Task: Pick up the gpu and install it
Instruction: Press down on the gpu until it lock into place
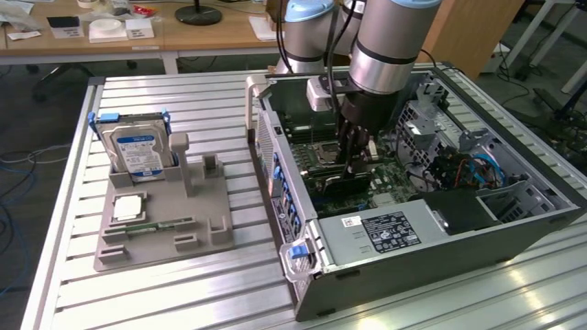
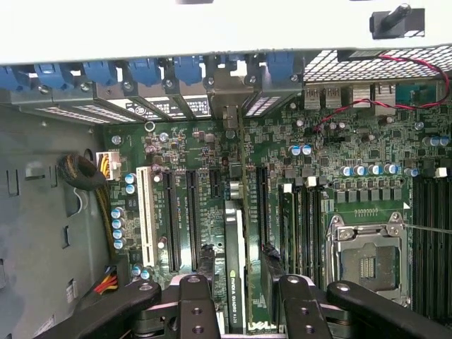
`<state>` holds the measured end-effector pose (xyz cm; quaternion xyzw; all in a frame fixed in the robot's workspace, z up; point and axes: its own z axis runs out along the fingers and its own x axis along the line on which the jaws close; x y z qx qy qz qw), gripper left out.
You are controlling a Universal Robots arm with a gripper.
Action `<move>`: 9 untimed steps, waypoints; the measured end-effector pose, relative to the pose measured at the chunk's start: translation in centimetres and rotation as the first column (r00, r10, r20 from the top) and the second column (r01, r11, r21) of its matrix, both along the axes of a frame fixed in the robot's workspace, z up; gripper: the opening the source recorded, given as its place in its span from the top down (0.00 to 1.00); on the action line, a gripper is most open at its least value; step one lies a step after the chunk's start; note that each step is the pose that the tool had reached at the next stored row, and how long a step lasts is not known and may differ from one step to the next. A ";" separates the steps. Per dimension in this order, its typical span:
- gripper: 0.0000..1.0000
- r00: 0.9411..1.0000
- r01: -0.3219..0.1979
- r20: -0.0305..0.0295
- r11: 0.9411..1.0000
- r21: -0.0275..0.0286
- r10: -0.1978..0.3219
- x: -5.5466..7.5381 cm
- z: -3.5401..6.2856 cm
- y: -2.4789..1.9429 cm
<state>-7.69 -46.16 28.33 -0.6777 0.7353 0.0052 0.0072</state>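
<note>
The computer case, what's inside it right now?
Inside the computer case lie the green motherboard, its empty CPU socket and the gpu standing on edge in a slot, between the open gripper fingers. The slot beneath the card is hidden.

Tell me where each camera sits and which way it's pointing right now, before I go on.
Exterior view: off the arm, raised, looking down across the slatted table at the open PC case and parts holder; the arm reaches into the case.
Wrist view: on the wrist, looking straight down at the motherboard; the end effector straddles the gpu, jaws part open.
Shared: the end effector, gpu, motherboard and blue slot clips.
</note>
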 end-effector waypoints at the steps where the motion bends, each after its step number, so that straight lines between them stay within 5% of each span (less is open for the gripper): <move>1: 0.60 1.000 0.000 0.000 1.000 0.000 0.000 0.0 0.02 0.00; 9: 0.60 1.000 0.000 -0.002 1.000 0.000 0.000 0.0 0.28 0.00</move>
